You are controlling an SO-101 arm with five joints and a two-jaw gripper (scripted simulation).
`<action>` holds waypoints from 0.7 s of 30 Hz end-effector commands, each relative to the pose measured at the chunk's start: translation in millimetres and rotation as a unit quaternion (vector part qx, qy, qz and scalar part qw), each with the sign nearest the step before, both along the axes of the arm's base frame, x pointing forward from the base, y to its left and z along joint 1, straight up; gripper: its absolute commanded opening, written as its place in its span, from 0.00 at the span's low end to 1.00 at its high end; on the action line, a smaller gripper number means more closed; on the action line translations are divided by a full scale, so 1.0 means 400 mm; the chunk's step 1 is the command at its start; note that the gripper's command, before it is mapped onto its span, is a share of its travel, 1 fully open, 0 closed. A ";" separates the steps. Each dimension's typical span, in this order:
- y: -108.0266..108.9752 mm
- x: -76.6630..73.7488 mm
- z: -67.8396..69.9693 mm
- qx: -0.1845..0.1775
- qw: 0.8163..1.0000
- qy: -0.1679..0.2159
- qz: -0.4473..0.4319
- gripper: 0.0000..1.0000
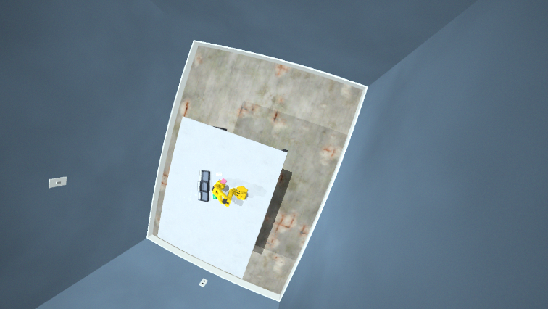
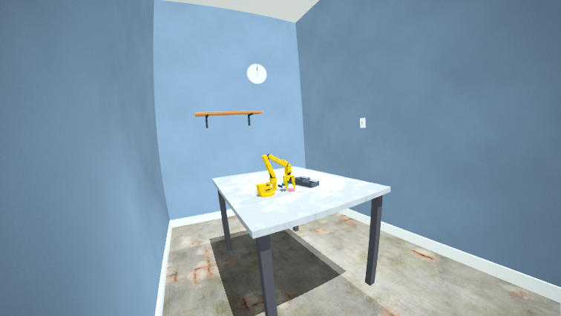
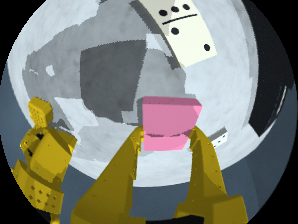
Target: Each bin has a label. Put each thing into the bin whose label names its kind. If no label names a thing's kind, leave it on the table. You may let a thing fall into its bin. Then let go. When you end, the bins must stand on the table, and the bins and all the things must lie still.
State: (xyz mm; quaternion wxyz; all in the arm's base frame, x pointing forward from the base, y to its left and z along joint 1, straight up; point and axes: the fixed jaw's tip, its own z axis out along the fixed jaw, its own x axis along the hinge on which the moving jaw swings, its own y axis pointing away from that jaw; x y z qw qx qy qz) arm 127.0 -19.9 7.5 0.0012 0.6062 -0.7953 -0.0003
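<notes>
My gripper (image 1: 222, 183) (image 2: 290, 188) (image 3: 167, 135) is shut on a pink block (image 1: 223, 180) (image 2: 292, 190) (image 3: 171, 116), with a finger against each side. The block is at or very near the table top. A white domino (image 3: 194, 40) with black pips lies beyond the block in the wrist view. Another small white piece with black dots (image 3: 220, 139) shows behind the right finger. A green thing (image 1: 214, 197) (image 2: 283, 184) is near the bins, partly hidden by the arm. The joined dark bins (image 1: 209, 186) (image 2: 312, 183) (image 3: 267, 107) stand on the table; their labels are unreadable here.
The yellow arm's base (image 1: 241, 193) (image 2: 266, 190) stands on the white table (image 1: 206, 238) (image 2: 254, 219). A small dark thing (image 2: 280, 185) lies between the base and the gripper. The bins are close beside the gripper.
</notes>
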 end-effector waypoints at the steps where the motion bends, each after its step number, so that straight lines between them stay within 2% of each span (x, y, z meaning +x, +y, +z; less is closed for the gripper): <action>1: -0.002 0.004 0.002 0.000 1.000 -0.006 0.000 0.00; 15: -0.002 0.005 0.003 0.000 1.000 -0.006 0.000 0.00; 21: -0.003 0.009 0.020 0.000 1.000 -0.006 0.000 0.00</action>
